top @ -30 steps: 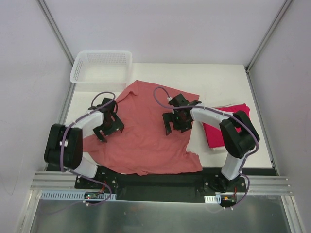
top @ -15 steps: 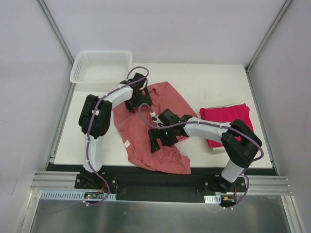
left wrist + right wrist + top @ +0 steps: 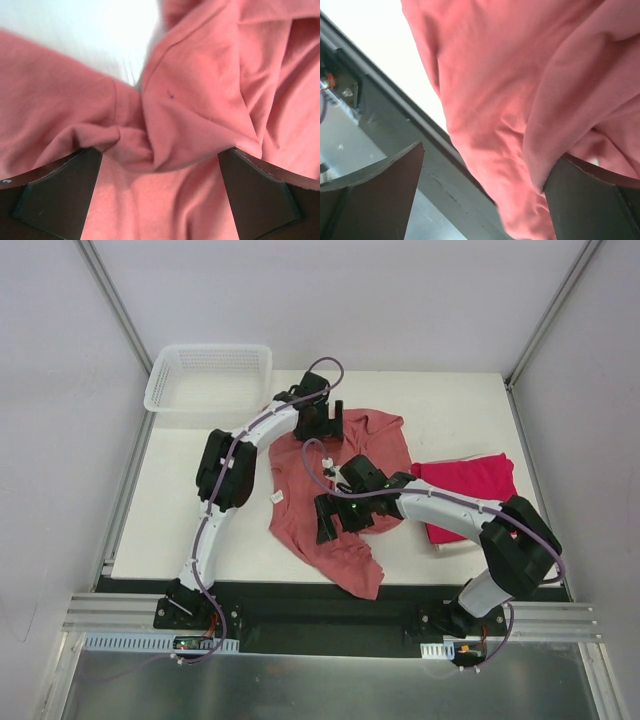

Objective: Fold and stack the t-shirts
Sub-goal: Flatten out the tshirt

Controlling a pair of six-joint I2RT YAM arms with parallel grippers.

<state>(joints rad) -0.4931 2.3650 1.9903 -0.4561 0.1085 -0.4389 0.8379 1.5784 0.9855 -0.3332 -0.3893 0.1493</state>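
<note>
Left gripper (image 3: 322,425) and right gripper (image 3: 335,520) both gaping over the bunched salmon-pink t-shirt (image 3: 295,505) mid-frame, ideally closing on hem corners, drawing it flat, sparing the crimson t-shirt (image 3: 470,475) at right.

The top view looks steeply down from the near side over the whole counter (image 3: 450,405). Each wrist view peers past its own fingers (image 3: 55,195), close onto the salmon tee (image 3: 300,480), which the top view shares.
</note>
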